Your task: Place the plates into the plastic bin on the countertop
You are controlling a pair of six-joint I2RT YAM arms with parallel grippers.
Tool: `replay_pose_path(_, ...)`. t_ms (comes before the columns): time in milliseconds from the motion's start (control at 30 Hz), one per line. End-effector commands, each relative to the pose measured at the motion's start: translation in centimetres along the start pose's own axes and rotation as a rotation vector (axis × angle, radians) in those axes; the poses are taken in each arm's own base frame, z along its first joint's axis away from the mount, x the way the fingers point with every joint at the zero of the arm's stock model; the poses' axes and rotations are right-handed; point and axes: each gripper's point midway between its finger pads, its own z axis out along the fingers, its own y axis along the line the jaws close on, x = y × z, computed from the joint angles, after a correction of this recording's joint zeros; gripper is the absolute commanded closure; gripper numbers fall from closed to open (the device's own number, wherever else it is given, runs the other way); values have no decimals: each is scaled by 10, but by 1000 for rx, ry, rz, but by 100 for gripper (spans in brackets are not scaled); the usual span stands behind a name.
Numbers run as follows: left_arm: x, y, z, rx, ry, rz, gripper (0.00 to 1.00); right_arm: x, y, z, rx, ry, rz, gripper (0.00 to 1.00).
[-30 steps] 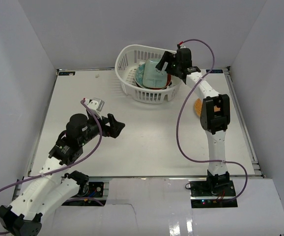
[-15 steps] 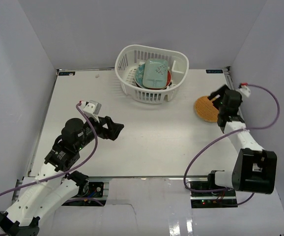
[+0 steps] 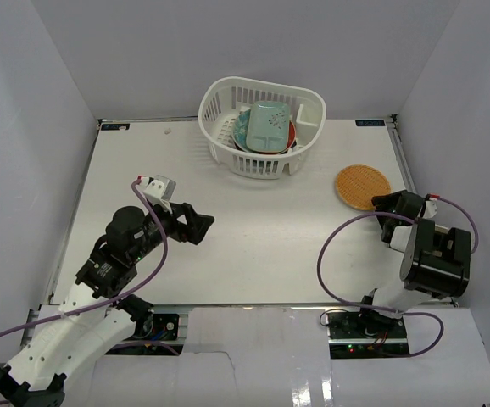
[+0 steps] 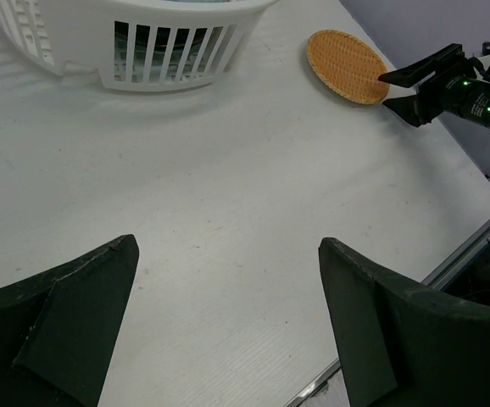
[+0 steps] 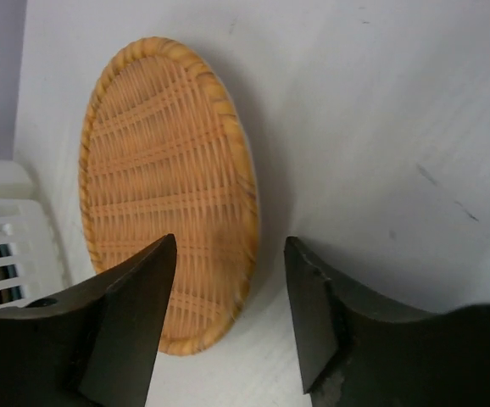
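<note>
Right wrist view: orange woven plate [image 5: 169, 195] is seen lying flat on the worktop [image 5: 381, 110], straight ahead of the right end effector [image 5: 228, 246] and slightly to its left. The plate's near rim is framed between the two fingers, which are set partly apart with nothing gripped. Whether the rim is touched cannot be told.

- Plate is round, so no long axis is offered; the near rim is judged the natural hold.
- Top view: plate is found near the worktop's right edge, well apart from the plastic bin [image 3: 262, 165] at the far edge, where other plates [image 3: 269, 125] are stacked.
- Left end effector [image 3: 196, 220], spread wide and empty, is seen over the near-left part; the right arm is plainly nearer.
- The carry is judged to run toward the far edge and leftward
</note>
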Motion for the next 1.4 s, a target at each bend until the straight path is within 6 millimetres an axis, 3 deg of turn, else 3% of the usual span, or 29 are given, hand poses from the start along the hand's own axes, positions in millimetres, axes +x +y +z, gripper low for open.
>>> replay_pose_path(0,3,3,0,-14,7,10,2,6,29,22,-130,52,126,41)
replay_pose_path(33,4,4,0,-17,6,10,2,9,32,25,-145,70,151,49)
replay_pose_path(67,4,5,0,-22,6,10,2,10,35,32,-164,71,192,66)
replay_pose_path(167,3,7,1,-34,3,10,2,4,51,28,-261,47,260,91)
replay_pose_path(267,3,7,1,-38,1,11,2,-13,61,7,-303,-36,248,92)
replay_pose_path(333,2,8,0,-44,-2,11,2,-37,85,-17,-369,-107,214,92)
replay_pose_path(367,0,10,0,-54,-8,11,2,-56,107,-39,-440,-160,194,92)
replay_pose_path(433,1,11,0,-57,-6,12,2,-68,128,-61,-490,-205,148,92)
replay_pose_path(467,-1,18,0,-97,-18,11,2,-87,155,-88,-572,-266,124,92)
replay_pose_path(533,-3,22,0,-115,-24,9,2,-85,184,-107,-626,-273,26,92)
replay_pose_path(567,-5,25,0,-130,-32,8,2,-91,221,-127,-707,-286,-14,92)
replay_pose_path(600,-5,27,0,-140,-32,6,2,-90,236,-132,-730,-281,-49,92)
replay_pose_path(667,-6,31,0,-155,-38,5,2,-69,263,-124,-767,-190,-145,92)
replay_pose_path(700,-8,34,-1,-170,-41,5,2,-64,303,-140,-871,-147,-185,92)
replay_pose_path(733,-8,36,-1,-179,-42,4,2,-54,318,-139,-900,-104,-205,92)
replay_pose_path(767,-9,39,-1,-191,-47,3,2,-20,328,-119,-898,0,-229,92)
replay_pose_path(800,-9,42,-1,-200,-46,2,2,-24,362,-128,-967,7,-245,92)
replay_pose_path(833,-10,43,-1,-207,-49,1,2,-12,375,-126,-993,48,-283,92)
replay_pose_path(867,-10,45,-1,-211,-48,1,2,20,377,-103,-953,128,-311,92)
replay_pose_path(900,-9,45,-1,-212,-45,1,2,29,386,-97,-949,138,-326,92)
replay_pose_path(933,-9,46,0,-212,-43,0,2,22,411,-102,-985,104,-342,92)
replay_pose_path(967,-9,48,0,-217,-42,0,2,48,408,-78,-938,174,-361,92)
replay_pose_path(1000,-9,49,0,-221,-43,-2,2,56,414,-72,-936,194,-373,92)
replay_pose_path(1033,-7,52,1,-236,-40,-5,2,49,438,-80,-977,174,-378,92)
replay_pose_path(1100,-5,57,2,-256,-33,-9,2,80,436,-54,-931,240,-423,92)
replay_pose_path(1167,-4,59,3,-262,-27,-12,2,90,449,-45,-941,251,-440,92)
replay_pose_path(1300,-3,64,5,-277,-19,-19,2,113,441,-23,-861,303,-461,90)
replay_pose_path(1333,-3,65,5,-281,-21,-20,2,113,438,-18,-836,292,-465,85)
replay_pose_path(1367,-4,66,5,-286,-22,-23,2,108,439,-22,-835,268,-471,64)
